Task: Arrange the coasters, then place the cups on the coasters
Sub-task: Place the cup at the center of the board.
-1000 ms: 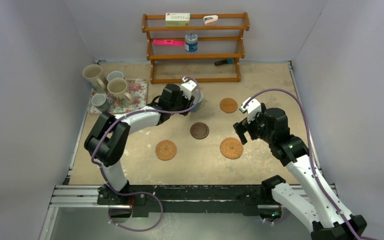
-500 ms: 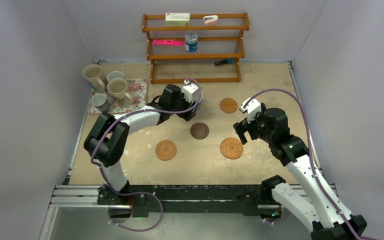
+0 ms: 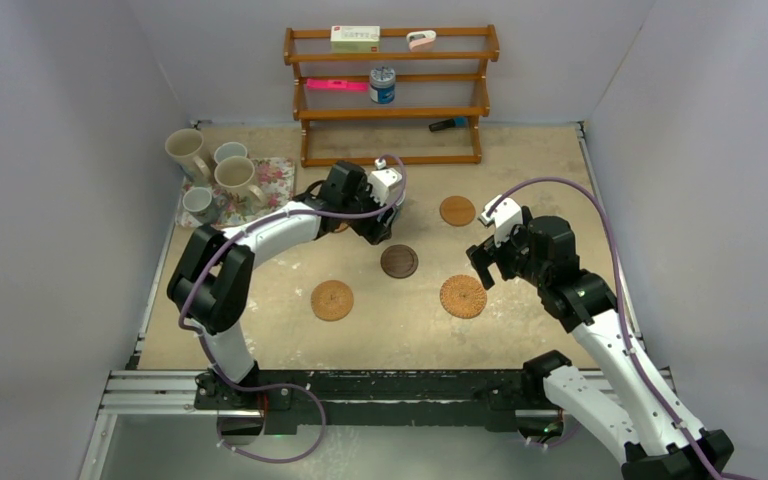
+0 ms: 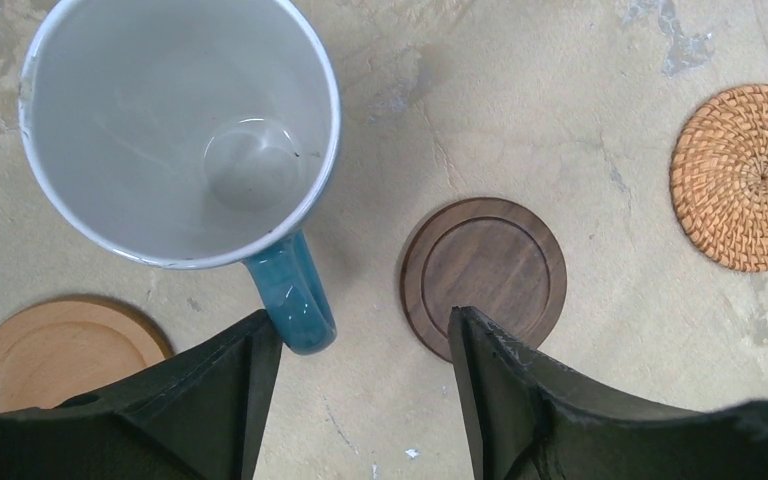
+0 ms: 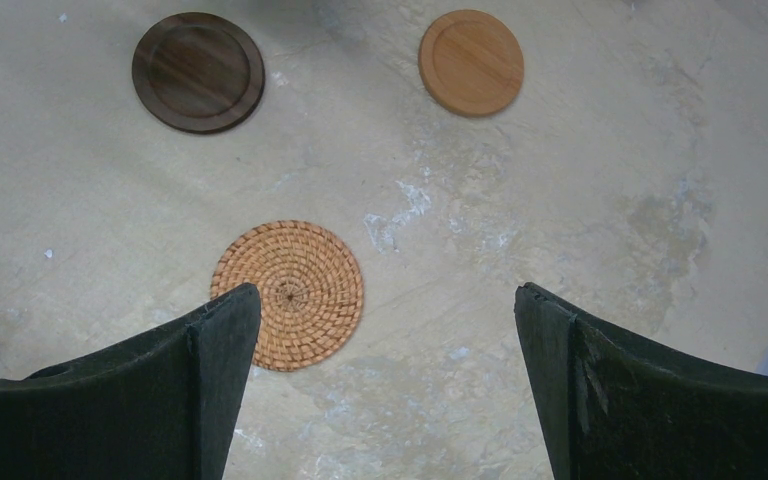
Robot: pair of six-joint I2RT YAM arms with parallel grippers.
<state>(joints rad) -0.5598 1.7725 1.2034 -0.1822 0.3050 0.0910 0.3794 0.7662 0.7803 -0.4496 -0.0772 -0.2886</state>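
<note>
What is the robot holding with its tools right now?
Nothing. The left tool is open, and the blue mug stands free, its handle beside one finger. The right tool is wide open above a woven coaster.

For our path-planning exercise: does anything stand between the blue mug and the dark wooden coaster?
Nothing visible does. In the left wrist view only bare table separates the blue mug from the dark wooden coaster.

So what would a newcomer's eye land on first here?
The blue mug, upright and empty, right in front of the left end effector, whose jaws stand open. Then the coasters spread mid-table, the dark wooden one standing out, and four mugs crowded at the floral tray far left.
</note>
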